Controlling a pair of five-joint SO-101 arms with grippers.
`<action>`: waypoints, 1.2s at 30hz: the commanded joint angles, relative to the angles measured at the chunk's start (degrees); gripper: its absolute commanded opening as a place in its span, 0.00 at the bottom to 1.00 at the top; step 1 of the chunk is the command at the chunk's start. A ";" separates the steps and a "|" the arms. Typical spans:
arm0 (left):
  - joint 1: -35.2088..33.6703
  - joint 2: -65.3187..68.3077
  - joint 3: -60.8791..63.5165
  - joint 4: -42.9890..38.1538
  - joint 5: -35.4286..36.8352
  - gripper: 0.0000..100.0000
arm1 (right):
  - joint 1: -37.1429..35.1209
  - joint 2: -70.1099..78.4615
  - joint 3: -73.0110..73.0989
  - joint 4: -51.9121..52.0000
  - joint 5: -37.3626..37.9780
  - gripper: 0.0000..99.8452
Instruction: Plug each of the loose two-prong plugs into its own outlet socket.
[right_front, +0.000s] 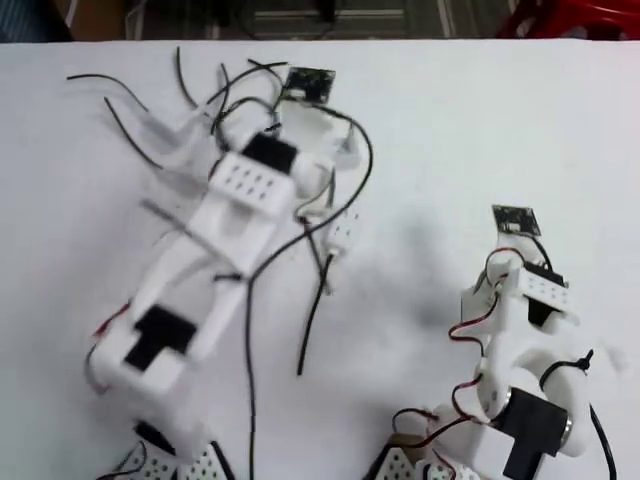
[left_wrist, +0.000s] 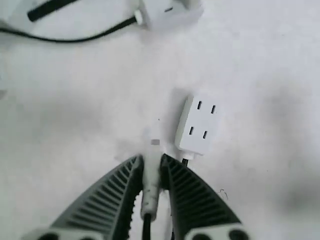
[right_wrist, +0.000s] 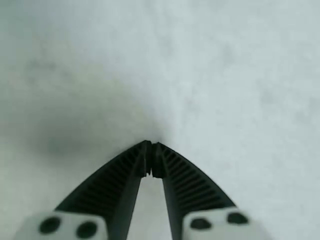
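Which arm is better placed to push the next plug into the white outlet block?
Left. The left gripper is shut on a plug, the outlet block just ahead. The right gripper is shut, holding nothing, apart from the block.

The outlet block (left_wrist: 197, 125) lies on the table (left_wrist: 75, 100) beside the plug (left_wrist: 150, 192).

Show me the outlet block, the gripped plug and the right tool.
outlet block (left_wrist: 196, 131), left wrist view, its slotted white face.
plug (left_wrist: 150, 190), left wrist view, its white body.
right tool (right_wrist: 151, 159), right wrist view, between its touching tips.
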 joint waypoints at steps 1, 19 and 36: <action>-0.22 12.44 -24.62 12.31 15.91 0.02 | 0.31 -1.01 0.00 -0.92 -0.88 0.02; 5.76 36.70 -58.55 24.88 51.87 0.02 | 0.22 -1.10 0.70 -1.01 -0.88 0.02; 5.85 42.68 -58.55 18.20 64.97 0.02 | 0.04 -1.10 0.79 -1.71 -0.88 0.02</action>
